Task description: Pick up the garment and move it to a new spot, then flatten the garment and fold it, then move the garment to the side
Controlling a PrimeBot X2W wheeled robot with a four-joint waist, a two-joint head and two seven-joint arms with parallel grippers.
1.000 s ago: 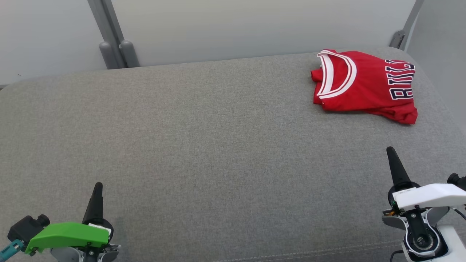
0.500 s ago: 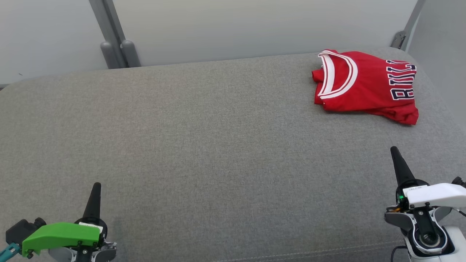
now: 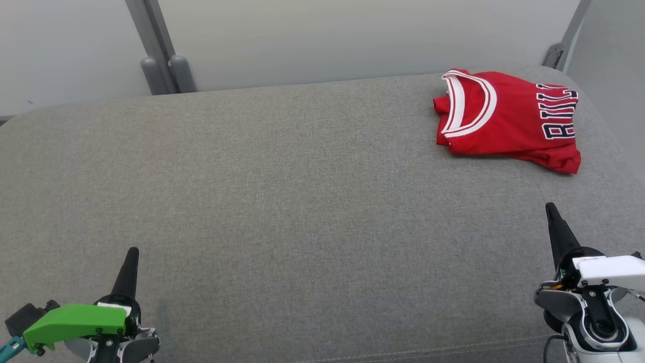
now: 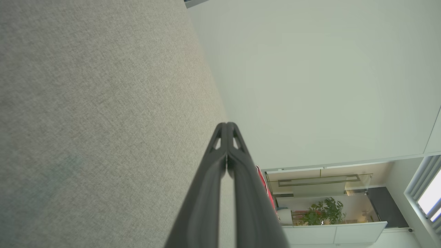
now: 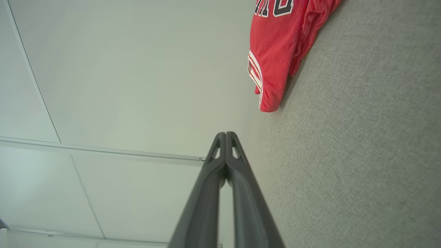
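A red basketball jersey (image 3: 509, 123) lies loosely folded at the far right corner of a grey upholstered surface (image 3: 302, 201), close to both its back edge and its right edge. Well apart from it, at the near edge, the left gripper (image 3: 132, 254) sits low on the left and the right gripper (image 3: 552, 212) low on the right. Each has its two long dark fingers (image 4: 210, 193) pressed tightly together, and neither has hold of anything.

We judge the main hazard to be the jersey's position. It rests so near the corner that a reach which nudges it instead of lifting it could push it over the edge. The fabric looks thin and smooth, so narrow fingertips may catch just the top layer, and the fold would spill open or the cloth slide free. Fingers coming down closed would press the cloth into the padding, not take it.

The jersey is a soft, slightly glossy red knit. It has a broad white collar band with a red stripe running through it, and dark block letters outlined in white. Its near hem is rumpled and layered. The surface is a coarse woven grey textile, padded, with rounded corners and a stitched seam along the near edge. Behind stand smooth pale wall panels (image 3: 352, 40) and two rounded grey posts (image 3: 164, 75).
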